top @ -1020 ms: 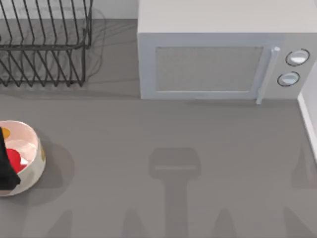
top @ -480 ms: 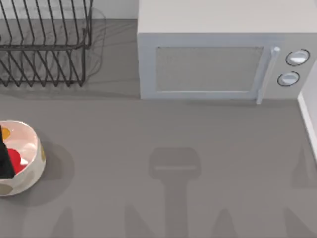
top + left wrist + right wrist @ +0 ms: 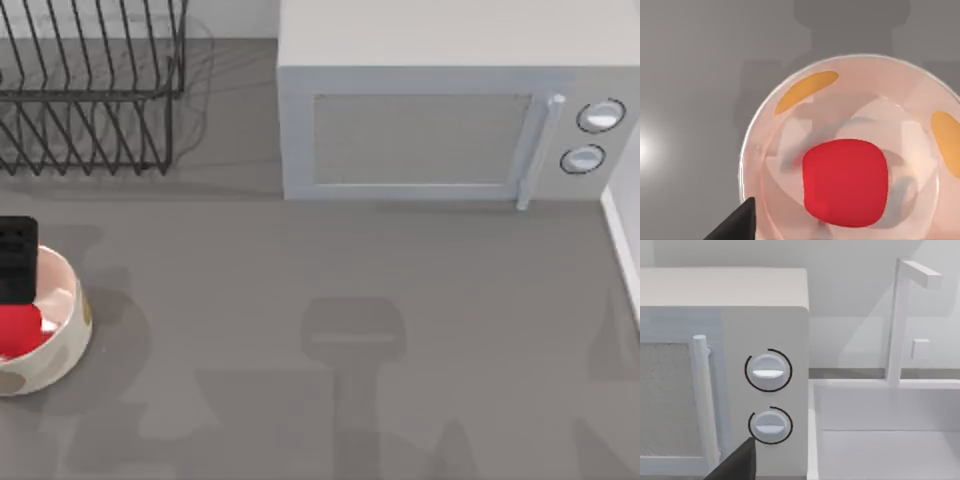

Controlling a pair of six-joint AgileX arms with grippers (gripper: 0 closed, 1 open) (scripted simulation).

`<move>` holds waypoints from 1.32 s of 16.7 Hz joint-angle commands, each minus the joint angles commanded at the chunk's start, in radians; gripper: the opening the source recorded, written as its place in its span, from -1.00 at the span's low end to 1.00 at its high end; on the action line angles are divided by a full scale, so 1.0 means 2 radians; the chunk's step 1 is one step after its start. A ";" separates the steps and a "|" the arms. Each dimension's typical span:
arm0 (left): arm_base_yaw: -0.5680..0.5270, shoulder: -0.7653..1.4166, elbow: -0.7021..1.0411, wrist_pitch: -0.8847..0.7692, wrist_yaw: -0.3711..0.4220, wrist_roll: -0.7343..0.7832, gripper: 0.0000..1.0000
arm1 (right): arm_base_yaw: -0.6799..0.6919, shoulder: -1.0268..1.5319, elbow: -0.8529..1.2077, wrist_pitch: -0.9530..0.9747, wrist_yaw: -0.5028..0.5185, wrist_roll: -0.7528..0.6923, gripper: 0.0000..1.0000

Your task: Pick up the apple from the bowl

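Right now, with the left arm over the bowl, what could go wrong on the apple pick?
1. The apple sits loose in the curved bowl; an off-centre closure could squirt it aside.
2. The left hand is only roughly over the apple, so a straight descent might hit the rim and shove the bowl.
3. The bowl is at the table's left side in the top view, so a shove could push it out of sight.

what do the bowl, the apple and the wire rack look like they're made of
Bowl: probably glazed ceramic, smooth pale inside with orange-yellow blotches. Apple: rendered flat, uniform red and blocky, more like plastic than fruit. Wire rack: thin black bars, likely coated metal wire.
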 joint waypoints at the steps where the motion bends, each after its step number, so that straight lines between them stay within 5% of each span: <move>1: 0.001 0.050 0.033 -0.029 0.000 0.002 1.00 | 0.000 0.000 0.000 0.000 0.000 0.000 1.00; 10: 0.008 0.312 0.215 -0.190 0.000 0.012 1.00 | 0.000 0.000 0.000 0.000 0.000 0.000 1.00; 17: 0.006 0.318 0.211 -0.183 0.000 0.012 1.00 | 0.000 0.000 0.000 0.000 0.000 0.000 1.00; 22: 0.008 0.360 0.160 -0.087 0.000 0.014 1.00 | 0.000 0.000 0.000 0.000 0.000 0.000 1.00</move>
